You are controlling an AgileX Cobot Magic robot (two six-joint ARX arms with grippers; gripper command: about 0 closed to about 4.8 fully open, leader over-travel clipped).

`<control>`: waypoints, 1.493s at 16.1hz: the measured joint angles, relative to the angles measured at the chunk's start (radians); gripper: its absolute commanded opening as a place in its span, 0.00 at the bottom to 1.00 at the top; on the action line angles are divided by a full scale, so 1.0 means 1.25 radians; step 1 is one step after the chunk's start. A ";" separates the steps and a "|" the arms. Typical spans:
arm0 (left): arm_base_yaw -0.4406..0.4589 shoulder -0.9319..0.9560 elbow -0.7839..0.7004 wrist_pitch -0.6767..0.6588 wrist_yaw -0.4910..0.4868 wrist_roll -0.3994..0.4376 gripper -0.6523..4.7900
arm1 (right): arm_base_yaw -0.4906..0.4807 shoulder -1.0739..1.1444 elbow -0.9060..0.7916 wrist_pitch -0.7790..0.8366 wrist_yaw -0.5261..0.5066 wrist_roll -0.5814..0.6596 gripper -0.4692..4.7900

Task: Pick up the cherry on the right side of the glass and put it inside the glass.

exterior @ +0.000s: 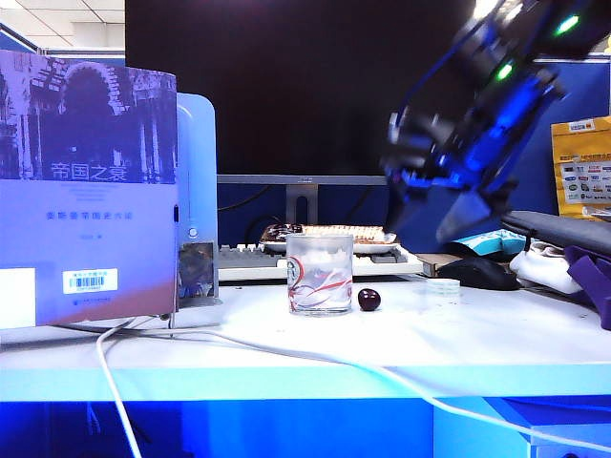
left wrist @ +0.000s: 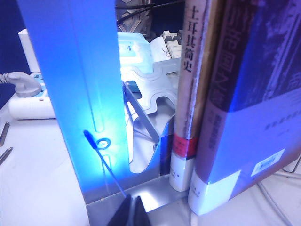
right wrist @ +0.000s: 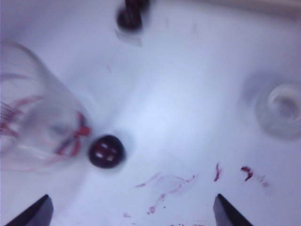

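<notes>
The glass (exterior: 320, 274) is a short clear tumbler with red ribbon lines, standing upright on the white table. The cherry (exterior: 369, 300), small, dark and glossy, lies on the table just right of the glass, a little apart from it. My right gripper (exterior: 425, 225) hangs open in the air above and to the right of the cherry, blurred. In the right wrist view the cherry (right wrist: 106, 151) sits beside the glass (right wrist: 37, 122), ahead of the wide-open right gripper (right wrist: 131, 214), which holds nothing. My left gripper (left wrist: 133, 209) is shut and empty, facing a metal bookend.
Books (exterior: 86, 191) lean in a bookend (exterior: 196, 229) at the left. A white cable (exterior: 286, 353) crosses the table front. A small clear dish (exterior: 442, 286) lies right of the cherry. Keyboard (exterior: 382, 260) and mouse (exterior: 477, 272) lie behind. Another dark round thing (right wrist: 129, 19) and red stains (right wrist: 164, 183) show on the table.
</notes>
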State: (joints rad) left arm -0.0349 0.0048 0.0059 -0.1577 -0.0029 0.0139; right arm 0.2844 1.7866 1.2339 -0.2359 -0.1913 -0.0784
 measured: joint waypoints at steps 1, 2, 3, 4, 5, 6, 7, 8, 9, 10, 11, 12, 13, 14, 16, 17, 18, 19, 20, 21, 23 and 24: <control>0.000 0.000 0.000 0.000 0.000 0.000 0.11 | 0.000 0.018 0.018 -0.021 0.001 0.000 1.00; 0.000 0.000 0.000 0.000 0.000 0.000 0.11 | 0.000 0.039 0.040 -0.049 0.003 -0.001 1.00; 0.000 0.000 0.000 0.000 0.000 0.000 0.11 | 0.000 0.051 0.054 -0.064 0.004 -0.001 1.00; 0.000 0.000 0.000 0.000 0.000 0.000 0.11 | 0.001 0.061 0.065 -0.068 0.003 -0.001 1.00; 0.000 0.000 0.000 0.000 0.000 0.000 0.11 | 0.001 0.069 0.079 -0.075 -0.002 -0.001 1.00; 0.000 0.000 0.000 0.000 0.000 0.000 0.11 | 0.001 0.074 0.089 -0.074 -0.003 -0.001 1.00; 0.000 0.000 0.000 0.000 0.000 0.000 0.11 | 0.002 0.078 0.098 -0.074 -0.003 -0.001 1.00; 0.000 0.000 0.000 0.000 0.000 0.000 0.11 | 0.002 0.083 0.106 -0.073 -0.002 -0.001 1.00; 0.000 0.000 0.000 0.000 0.000 0.000 0.11 | 0.002 0.095 0.121 -0.073 0.010 -0.005 1.00; 0.000 0.000 0.000 0.000 0.000 0.000 0.11 | 0.002 0.109 0.130 -0.069 0.014 -0.024 1.00; 0.000 0.000 0.000 0.000 0.000 0.000 0.11 | 0.002 0.118 0.138 -0.070 0.023 -0.042 1.00; 0.000 0.000 0.000 0.000 0.000 0.000 0.11 | 0.003 0.125 0.147 -0.074 0.027 -0.058 1.00; 0.000 0.000 0.000 0.000 0.000 0.000 0.11 | 0.003 0.129 0.150 -0.072 0.027 -0.066 1.00; 0.000 0.000 0.000 0.000 0.000 0.000 0.11 | 0.003 0.130 0.150 -0.073 0.027 -0.070 1.00; 0.000 0.000 0.000 0.000 0.000 0.000 0.11 | 0.005 0.134 0.150 -0.073 0.005 -0.076 1.00; 0.000 0.000 0.000 0.000 0.000 0.000 0.11 | 0.011 0.134 0.150 -0.074 -0.012 -0.079 1.00; 0.000 0.000 0.000 0.000 0.000 0.000 0.11 | 0.021 0.134 0.150 -0.072 -0.022 -0.082 1.00; 0.000 0.000 0.000 0.000 0.000 0.000 0.11 | 0.027 0.134 0.150 -0.073 -0.034 -0.086 1.00; 0.000 0.000 0.000 0.000 0.000 0.000 0.11 | 0.035 0.134 0.150 -0.072 -0.038 -0.086 1.00; 0.000 0.000 0.000 0.000 0.000 0.000 0.11 | 0.037 0.134 0.150 -0.072 -0.045 -0.089 1.00; 0.000 0.000 0.000 0.000 0.000 0.000 0.11 | 0.052 0.135 0.149 -0.068 -0.045 -0.099 1.00; 0.000 0.000 0.000 0.000 0.000 0.000 0.11 | 0.058 0.135 0.149 -0.066 -0.020 -0.103 1.00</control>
State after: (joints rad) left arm -0.0349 0.0048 0.0059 -0.1577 -0.0025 0.0135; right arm 0.3565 1.9549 1.4204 -0.3183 -0.2169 -0.2077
